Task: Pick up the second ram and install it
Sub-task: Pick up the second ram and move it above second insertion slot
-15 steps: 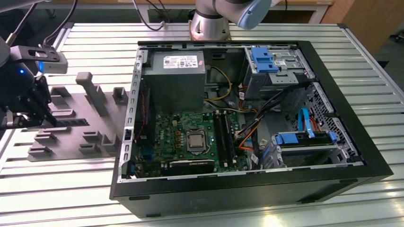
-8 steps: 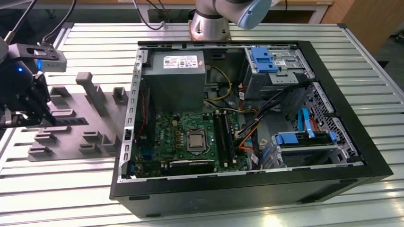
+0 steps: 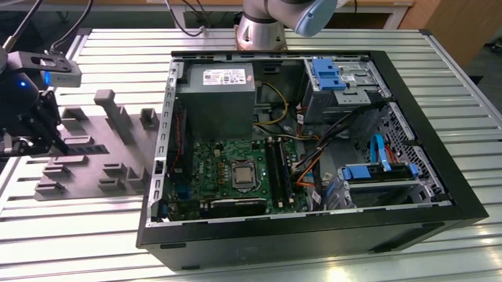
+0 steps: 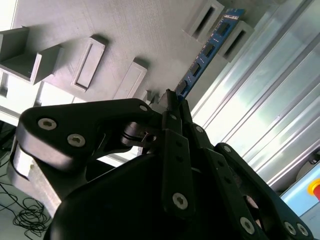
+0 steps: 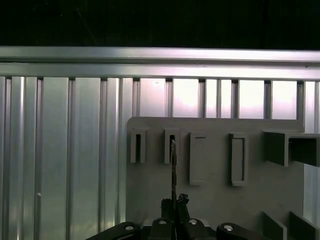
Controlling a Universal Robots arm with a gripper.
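Note:
The second ram point(image 4: 205, 55) is a slim stick with a blue-green board and black chips, seen edge-on point(image 5: 173, 170) in the first wrist view. My gripper point(image 4: 170, 100) point(image 5: 174, 202) is shut on its near end. Its far end reaches the two small grey holders point(image 4: 222, 22) on the grey fixture plate point(image 5: 215, 200); I cannot tell whether it still rests in them. In the exterior view my gripper point(image 3: 23, 141) hangs over the fixture plate point(image 3: 86, 170) at that view's left, well away from the open computer case point(image 3: 314, 235). The motherboard's long black slots point(image 3: 276, 167) lie inside the case.
The case holds a grey power supply point(image 3: 216, 100), blue drive brackets point(image 3: 325, 73), cable bundles point(image 3: 314, 164) and a processor socket point(image 3: 243, 175). Upright grey blocks point(image 3: 110, 108) stand on the fixture plate. The ribbed aluminium table point(image 3: 79, 235) runs all around.

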